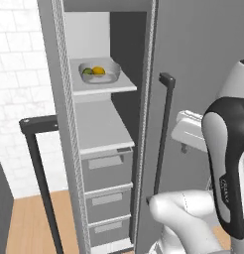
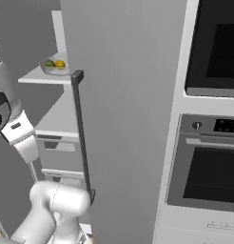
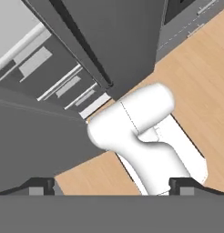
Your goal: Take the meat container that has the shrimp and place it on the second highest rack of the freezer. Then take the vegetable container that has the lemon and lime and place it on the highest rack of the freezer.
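The freezer stands open, its tall grey doors swung aside and the long dark bar handle running down the front of the right-hand door. On the highest rack sits the vegetable container, an oval light-grey dish holding the lemon with the lime just beside it on the left; the two fruits look to be touching. The same dish shows from the right base camera near the front edge of that pale shelf. The shelf below lies beneath it, and under that come three grey drawers stacked one over another.

The gripper points down toward the wooden floor (its two dark finger tips sit far apart at the bottom of the hand camera's picture), so the claw is spread wide with nothing between the tips. It hangs well apart from the dish, outside the freezer compartment. To the right of the freezer, the black-windowed wall oven fills the neighbouring cabinet column
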You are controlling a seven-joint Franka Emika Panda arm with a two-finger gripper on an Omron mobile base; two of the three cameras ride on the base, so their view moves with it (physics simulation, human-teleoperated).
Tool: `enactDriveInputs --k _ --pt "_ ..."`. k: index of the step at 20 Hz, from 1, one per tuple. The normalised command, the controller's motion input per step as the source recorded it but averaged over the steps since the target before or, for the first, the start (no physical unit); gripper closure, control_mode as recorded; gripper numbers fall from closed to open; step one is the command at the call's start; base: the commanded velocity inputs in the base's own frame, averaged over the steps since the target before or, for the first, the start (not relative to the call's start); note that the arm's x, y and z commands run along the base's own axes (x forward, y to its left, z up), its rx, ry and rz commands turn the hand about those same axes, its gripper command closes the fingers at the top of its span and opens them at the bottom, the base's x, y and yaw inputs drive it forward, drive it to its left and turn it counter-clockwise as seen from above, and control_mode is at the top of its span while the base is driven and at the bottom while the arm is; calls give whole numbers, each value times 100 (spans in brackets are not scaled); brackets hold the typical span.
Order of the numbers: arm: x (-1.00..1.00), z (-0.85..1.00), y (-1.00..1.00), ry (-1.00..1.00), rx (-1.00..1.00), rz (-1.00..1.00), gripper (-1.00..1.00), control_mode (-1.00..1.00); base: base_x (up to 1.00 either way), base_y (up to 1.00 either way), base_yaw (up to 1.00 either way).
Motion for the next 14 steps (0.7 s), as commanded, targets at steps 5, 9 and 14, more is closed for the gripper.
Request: enactDriveInputs --k 5,9,14 --pt "0 0 0 0 0 0 -100 100 21 -100 0" --pt "0 0 0 0 0 0 -100 100 31 -100 0" --pt "0 0 0 0 0 0 -100 100 26 -100 0"
